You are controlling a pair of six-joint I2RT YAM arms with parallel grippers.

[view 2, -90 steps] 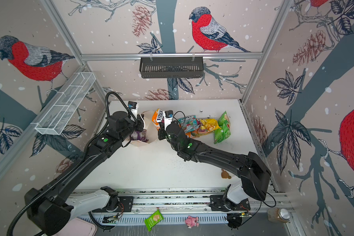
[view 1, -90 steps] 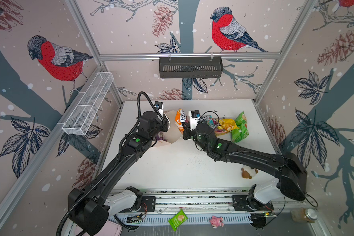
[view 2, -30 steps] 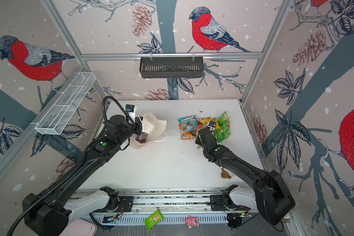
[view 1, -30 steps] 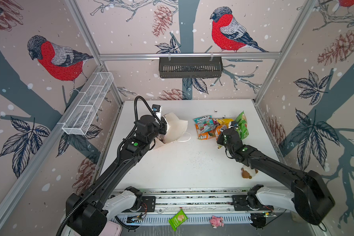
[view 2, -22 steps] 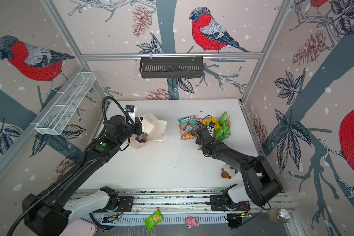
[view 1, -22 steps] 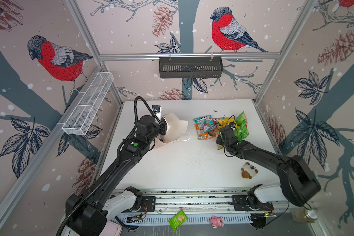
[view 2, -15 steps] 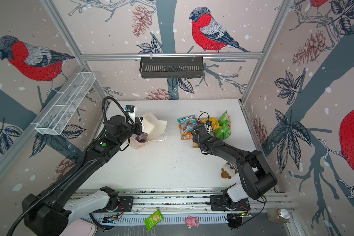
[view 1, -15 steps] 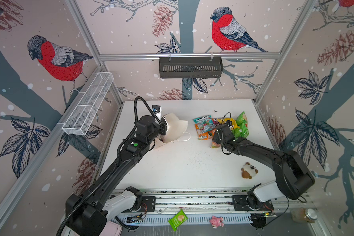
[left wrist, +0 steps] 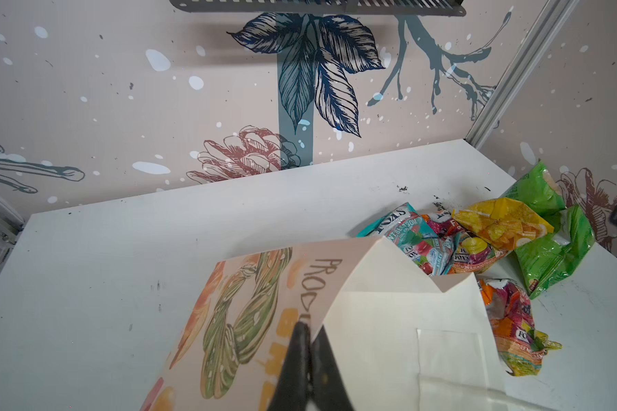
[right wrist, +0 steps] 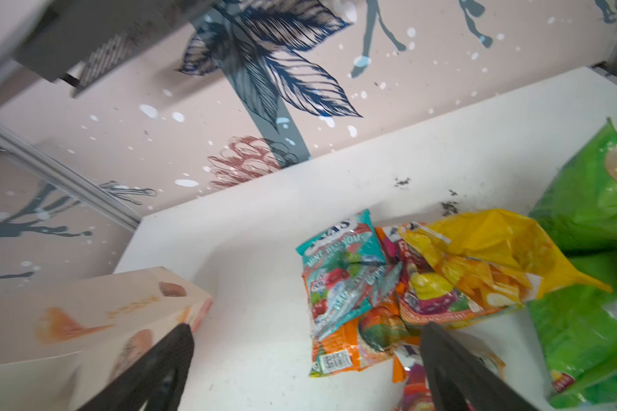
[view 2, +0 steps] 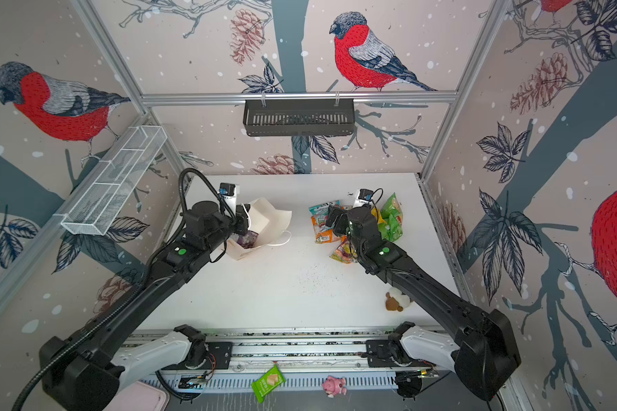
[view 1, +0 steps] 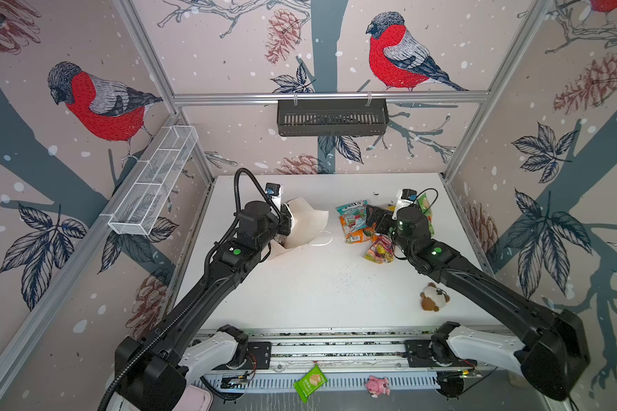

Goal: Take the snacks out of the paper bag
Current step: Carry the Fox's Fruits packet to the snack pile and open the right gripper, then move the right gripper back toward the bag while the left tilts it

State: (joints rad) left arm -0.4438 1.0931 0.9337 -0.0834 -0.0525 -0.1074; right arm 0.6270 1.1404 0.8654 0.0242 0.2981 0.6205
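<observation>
Several crinkly foil snack packets [view 1: 352,215], teal, orange, yellow and green, are lying heaped near the white desk's [view 1: 317,284] far right corner; the cream printed paper bag [view 1: 309,222] is sitting toward the far left corner, its rim being pinched by the left gripper [left wrist: 309,338]; the right gripper [right wrist: 305,329] is hovering wide-open above the heap.

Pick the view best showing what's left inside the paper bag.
A top view: the paper bag mouth faces it, with a purple packet inside. Left wrist shows the bag's wall pinched by the left gripper; right wrist, its blurred outside.
</observation>
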